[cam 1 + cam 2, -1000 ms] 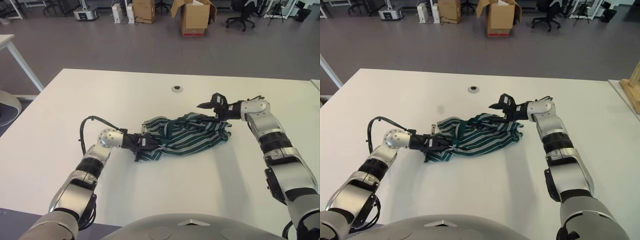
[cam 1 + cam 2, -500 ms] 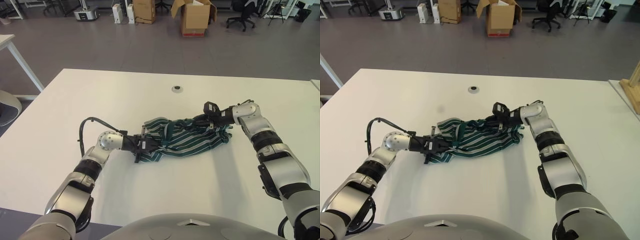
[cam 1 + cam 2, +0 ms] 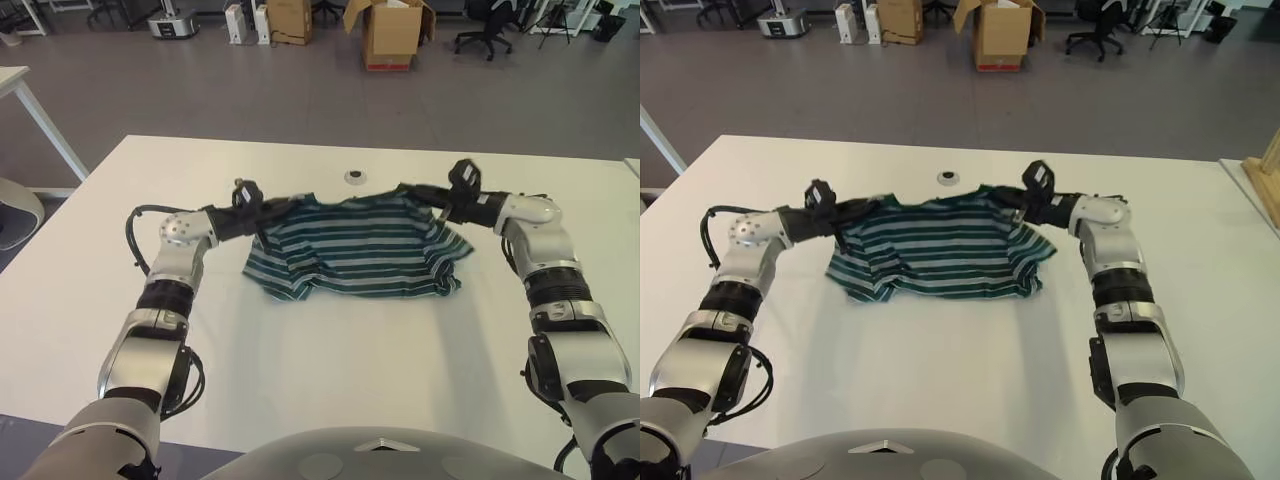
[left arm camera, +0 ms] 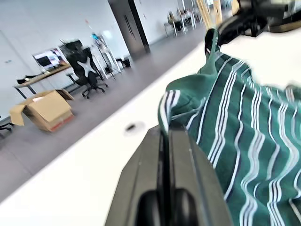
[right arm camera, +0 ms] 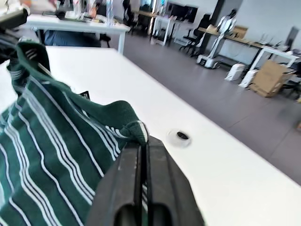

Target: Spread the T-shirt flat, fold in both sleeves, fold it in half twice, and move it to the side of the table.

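A green T-shirt (image 3: 355,245) with white stripes hangs stretched between my two arms over the white table (image 3: 330,370), its lower part rumpled on the surface. My left gripper (image 3: 262,210) is shut on the shirt's left top corner, and the pinched cloth (image 4: 171,106) shows above its fingers (image 4: 181,150). At the right top corner my right gripper (image 3: 435,200) is shut on the fabric (image 5: 127,125), held just above its fingers (image 5: 160,160). Both sleeves hang out at the sides of the body of the shirt.
A small round cable port (image 3: 354,178) sits in the table just behind the shirt. The near half of the table is bare. Behind the table lies open floor with cardboard boxes (image 3: 392,32) and an office chair (image 3: 487,22).
Both grippers rose and pulled apart toward the far side, carrying the shirt from a crumpled heap into a stretched, hanging sheet. The left moved left and back, the right moved right.
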`<state>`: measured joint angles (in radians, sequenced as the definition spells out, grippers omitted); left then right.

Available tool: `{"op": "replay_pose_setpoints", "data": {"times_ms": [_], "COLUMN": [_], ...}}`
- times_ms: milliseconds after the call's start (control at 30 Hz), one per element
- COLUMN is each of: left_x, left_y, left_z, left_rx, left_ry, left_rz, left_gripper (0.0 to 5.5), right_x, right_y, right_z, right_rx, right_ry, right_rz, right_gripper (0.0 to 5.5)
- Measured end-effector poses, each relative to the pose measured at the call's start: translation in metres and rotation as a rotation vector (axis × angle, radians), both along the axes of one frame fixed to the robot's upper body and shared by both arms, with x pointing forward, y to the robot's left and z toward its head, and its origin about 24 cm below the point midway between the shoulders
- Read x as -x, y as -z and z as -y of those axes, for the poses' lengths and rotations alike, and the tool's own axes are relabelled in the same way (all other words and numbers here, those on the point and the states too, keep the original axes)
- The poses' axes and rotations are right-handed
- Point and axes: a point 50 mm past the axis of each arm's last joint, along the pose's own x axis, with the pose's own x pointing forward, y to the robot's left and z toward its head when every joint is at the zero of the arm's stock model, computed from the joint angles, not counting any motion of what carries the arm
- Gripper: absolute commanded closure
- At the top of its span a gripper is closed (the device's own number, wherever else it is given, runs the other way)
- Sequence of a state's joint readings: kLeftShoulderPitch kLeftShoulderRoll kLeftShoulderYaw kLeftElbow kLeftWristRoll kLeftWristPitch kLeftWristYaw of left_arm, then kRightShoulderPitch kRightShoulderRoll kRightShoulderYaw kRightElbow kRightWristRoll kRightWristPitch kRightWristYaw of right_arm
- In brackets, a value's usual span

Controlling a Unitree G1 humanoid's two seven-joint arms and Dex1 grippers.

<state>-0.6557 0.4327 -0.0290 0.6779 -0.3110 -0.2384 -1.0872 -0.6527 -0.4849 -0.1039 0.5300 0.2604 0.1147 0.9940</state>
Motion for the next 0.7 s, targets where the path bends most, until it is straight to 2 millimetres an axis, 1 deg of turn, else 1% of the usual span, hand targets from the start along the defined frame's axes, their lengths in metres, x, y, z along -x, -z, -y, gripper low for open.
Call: {"op": "replay_pose_setpoints", "data": {"times_ms": [33,67,100,167,200,233,267,333,367,400,500,600,700], "left_x": [-0.004,-0.007,-0.01,-0.016,-0.022,-0.027,-0.032,-0.036,-0.038,-0.041,-0.043,-0.045,-0.046], "left_y": [-0.015,-0.028,-0.039,-0.053,-0.066,-0.085,-0.112,-0.146,-0.157,-0.172,-0.197,-0.213,-0.224], "left_z": [0.003,0.006,0.009,0.012,0.013,0.015,0.019,0.025,0.026,0.027,0.028,0.027,0.023], "left_rx": [0.021,0.033,0.046,0.067,0.073,0.083,0.09,0.088,0.081,0.07,0.012,-0.125,-0.23], "left_ry": [0.007,0.012,0.008,-0.014,-0.042,-0.06,-0.078,-0.096,-0.102,-0.12,-0.149,-0.192,-0.253], "left_rz": [0.032,0.07,0.104,0.148,0.189,0.253,0.341,0.455,0.487,0.523,0.599,0.666,0.71], "left_gripper": [5.5,5.5,5.5,5.5,5.5,5.5,5.5,5.5,5.5,5.5,5.5,5.5,5.5], "right_x": [0.0,0.0,0.0,0.0,-0.002,-0.005,-0.007,-0.012,-0.015,-0.02,-0.031,-0.04,-0.041], "right_y": [-0.016,-0.028,-0.036,-0.045,-0.054,-0.069,-0.092,-0.12,-0.129,-0.141,-0.161,-0.176,-0.197], "right_z": [0.003,0.004,0.004,0.003,0.004,0.003,0.0,-0.003,-0.003,-0.005,-0.009,-0.004,0.002], "right_rx": [-0.068,-0.123,-0.165,-0.22,-0.241,-0.261,-0.281,-0.261,-0.246,-0.213,-0.166,-0.082,-0.031], "right_ry": [0.036,0.067,0.095,0.12,0.141,0.146,0.142,0.159,0.165,0.184,0.203,0.252,0.29], "right_rz": [0.049,0.085,0.111,0.126,0.146,0.186,0.25,0.329,0.354,0.38,0.421,0.459,0.518], "right_gripper": [5.45,5.45,5.45,5.45,5.45,5.45,5.45,5.45,5.45,5.45,5.45,5.45,5.45]}}
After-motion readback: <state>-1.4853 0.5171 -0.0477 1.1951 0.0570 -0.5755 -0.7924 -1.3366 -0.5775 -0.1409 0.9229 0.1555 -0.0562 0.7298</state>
